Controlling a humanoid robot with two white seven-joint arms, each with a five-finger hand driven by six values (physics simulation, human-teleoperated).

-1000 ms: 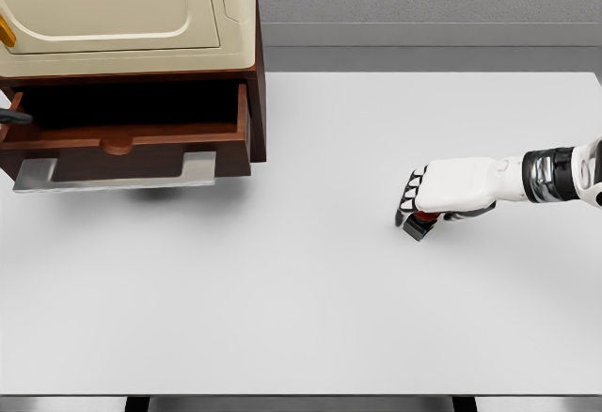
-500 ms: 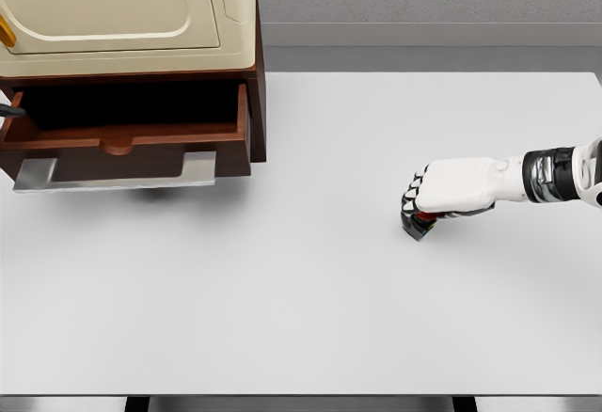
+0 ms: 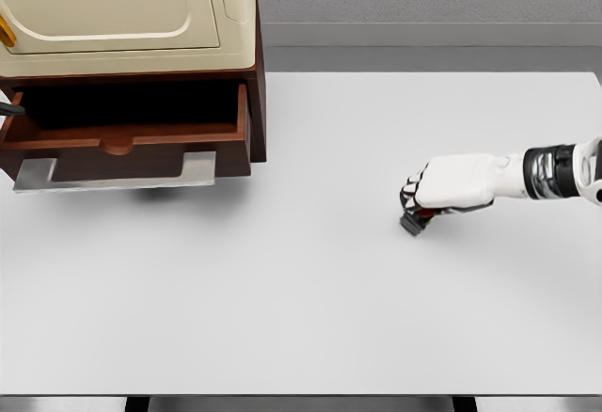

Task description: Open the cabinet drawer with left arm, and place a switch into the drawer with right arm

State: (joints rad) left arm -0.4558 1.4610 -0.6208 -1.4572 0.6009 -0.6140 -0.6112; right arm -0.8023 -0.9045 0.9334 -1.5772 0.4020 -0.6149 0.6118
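The desk (image 3: pixel 310 318) is a plain white slab that fills most of the head view, with a grey wall behind its far edge.

The cabinet (image 3: pixel 256 83) stands at the far left corner of the desk. Its body is dark red-brown wood. A cream-coloured unit (image 3: pixel 122 3) with a raised panel outline sits on top of it and runs out of the picture at the top and left.

The drawer (image 3: pixel 132 139) is pulled out toward the camera. Its interior is in shadow, and its contents cannot be made out. The front panel has a shallow semicircular notch in the middle of its upper edge. A flat grey handle (image 3: pixel 118 175) runs along the lower front of the drawer.

The right arm (image 3: pixel 555 172) enters from the right edge, roughly level with the drawer front. It shows a white forearm and a black-and-metal wrist joint. The right hand (image 3: pixel 451 186) is white, palm down, well to the right of the cabinet and just above the desk surface.

The fingers (image 3: pixel 412 196) are dark-jointed and curled down tight around the switch (image 3: pixel 415 223). The switch is a small dark block with a trace of red showing under the palm. Its lower end protrudes below the fingers, at or just above the desk; contact with the desk cannot be confirmed. The switch is outside the drawer and well apart from it.

A small dark tip (image 3: pixel 9 109) shows at the left edge beside the drawer's left side. It is too small to identify.
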